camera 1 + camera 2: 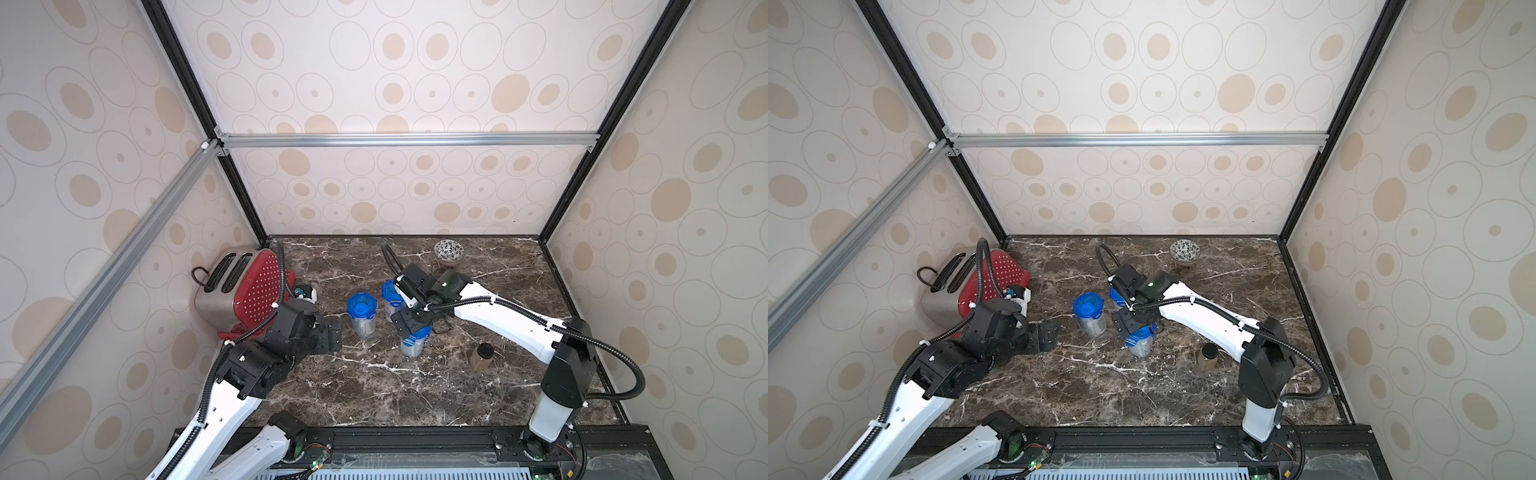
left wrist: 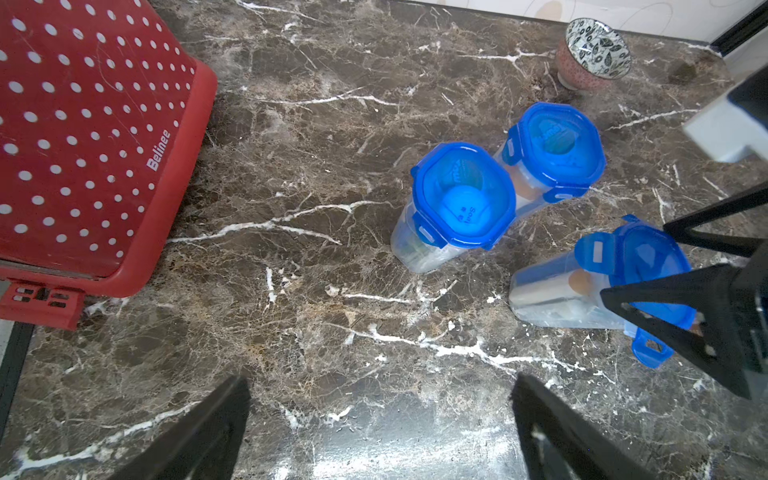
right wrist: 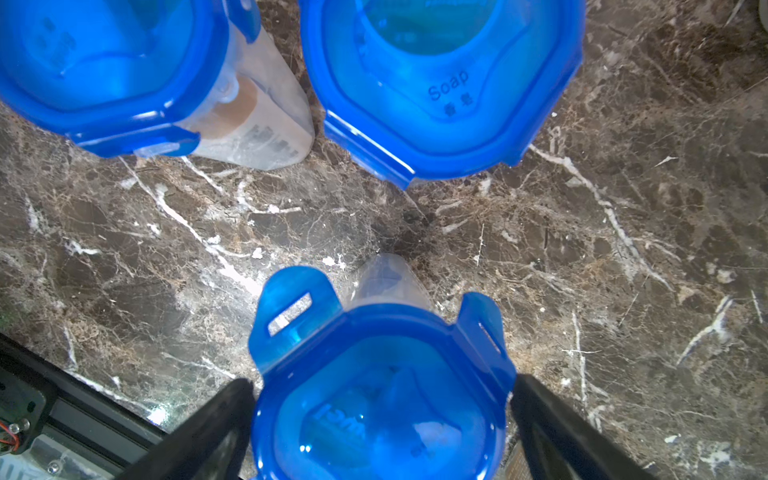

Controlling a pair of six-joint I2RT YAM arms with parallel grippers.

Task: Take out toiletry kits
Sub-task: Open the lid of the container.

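No toiletry kits (image 3: 245,120) are out yet: all sit inside three lidded jars (image 2: 461,195) on the tabletop (image 2: 332,166), with the right end effector (image 3: 378,386) spread astride the unclipped jar (image 3: 382,424) (lid on) and the left end effector (image 2: 380,380) spread and empty.

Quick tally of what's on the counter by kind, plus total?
Blue-lidded jars: 3
Brown jar: 1
Bowl: 1
Toaster: 1
Total: 6
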